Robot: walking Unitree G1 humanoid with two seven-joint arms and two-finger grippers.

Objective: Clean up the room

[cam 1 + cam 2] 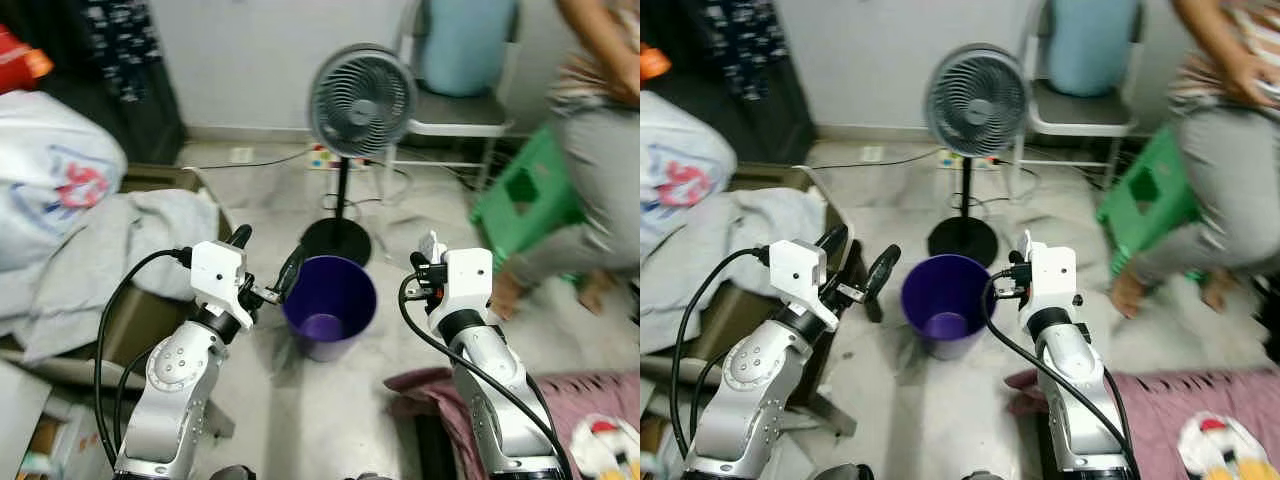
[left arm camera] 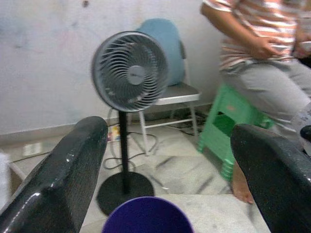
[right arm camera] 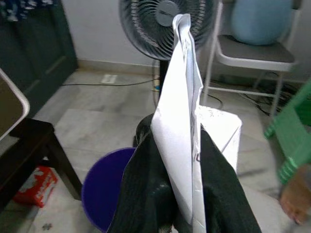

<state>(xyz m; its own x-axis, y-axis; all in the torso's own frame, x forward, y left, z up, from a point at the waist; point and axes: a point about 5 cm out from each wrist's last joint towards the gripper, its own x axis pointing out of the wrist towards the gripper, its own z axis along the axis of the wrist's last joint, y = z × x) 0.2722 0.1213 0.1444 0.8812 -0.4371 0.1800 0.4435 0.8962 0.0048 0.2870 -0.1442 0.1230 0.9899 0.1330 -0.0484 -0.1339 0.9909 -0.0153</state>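
A white folded paper (image 3: 182, 121) stands pinched between the two black fingers of the right gripper (image 3: 182, 194), its long axis running straight out along the fingers, its creased tip pointing toward the pedestal fan (image 1: 362, 100). The sheet is thin and flat, sharply folded, with faint dark print on a lower flap. From the head views only a small white corner pokes up ahead of the right gripper, just to the right of the purple bin (image 1: 330, 305) and slightly above its rim.

The left gripper (image 1: 265, 265) hovers at the bin's left edge, its jaws spread wide with nothing between them; its glossy black fingers (image 2: 63, 174) frame the fan and the bin's rim.

The bin is a smooth round plastic tub, standing upright on a pale marble-patterned floor (image 1: 260, 190), just in front of the fan's round black base. Behind the fan stands a metal-framed chair (image 1: 450, 115) with a blue bundle on its seat. A person (image 1: 590, 130) in a striped top and grey trousers sits on a green plastic stool (image 1: 525, 195) at the right. Grey cloth (image 1: 120, 250) lies heaped at the left, a maroon blanket (image 1: 590, 400) at the lower right.
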